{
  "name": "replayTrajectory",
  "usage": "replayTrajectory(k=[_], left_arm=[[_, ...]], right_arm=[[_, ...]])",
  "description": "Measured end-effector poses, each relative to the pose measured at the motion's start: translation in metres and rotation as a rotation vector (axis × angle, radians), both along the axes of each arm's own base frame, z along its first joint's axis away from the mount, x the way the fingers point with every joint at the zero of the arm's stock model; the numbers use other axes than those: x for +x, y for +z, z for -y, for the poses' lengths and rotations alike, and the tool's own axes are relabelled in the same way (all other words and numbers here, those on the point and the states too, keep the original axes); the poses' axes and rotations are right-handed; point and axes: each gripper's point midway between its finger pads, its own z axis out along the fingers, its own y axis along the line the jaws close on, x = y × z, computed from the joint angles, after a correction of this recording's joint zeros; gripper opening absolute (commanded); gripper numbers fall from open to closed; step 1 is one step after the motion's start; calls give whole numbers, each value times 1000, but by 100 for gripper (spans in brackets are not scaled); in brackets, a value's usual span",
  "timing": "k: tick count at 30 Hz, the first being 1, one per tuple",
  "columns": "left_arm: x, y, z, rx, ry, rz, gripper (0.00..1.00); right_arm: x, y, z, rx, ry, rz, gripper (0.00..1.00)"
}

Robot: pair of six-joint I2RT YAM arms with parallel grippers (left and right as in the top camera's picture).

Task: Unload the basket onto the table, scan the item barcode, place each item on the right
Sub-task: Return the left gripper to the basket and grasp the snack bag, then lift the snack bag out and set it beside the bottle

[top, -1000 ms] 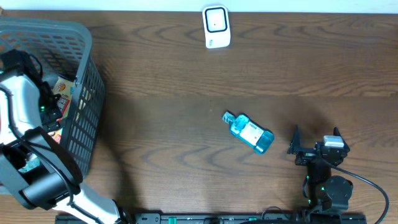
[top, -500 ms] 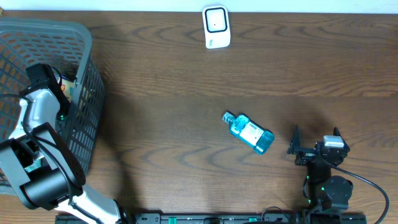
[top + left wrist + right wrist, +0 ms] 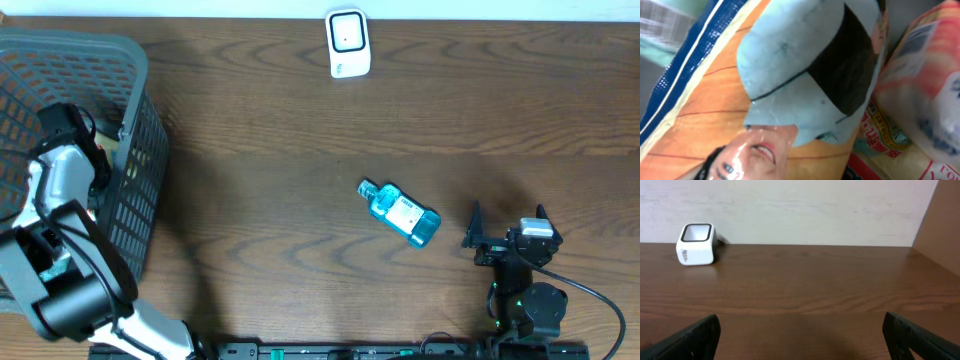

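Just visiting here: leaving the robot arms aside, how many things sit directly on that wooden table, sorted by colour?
Grey: 1, grey plastic mesh basket
White: 1, white box-shaped barcode scanner
Blue: 1, clear blue plastic bottle with white label
Total: 3

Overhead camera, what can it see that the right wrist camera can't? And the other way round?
Only overhead: the grey basket and the blue bottle lying on its side. Only the right wrist: a brown board at the right of its picture. Both: the white scanner, the wooden table and the right pincer, wide open.
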Motion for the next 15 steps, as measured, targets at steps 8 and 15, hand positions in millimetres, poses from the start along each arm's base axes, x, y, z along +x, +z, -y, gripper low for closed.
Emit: replayTrajectory(k=[8,15], left_arm=[[-10,98,9,111,-65,211,7],[-40,232,10,377,-32,521,7]], right_arm=[[0,0,0,0,0,-1,99],[0,0,0,0,0,-1,99]])
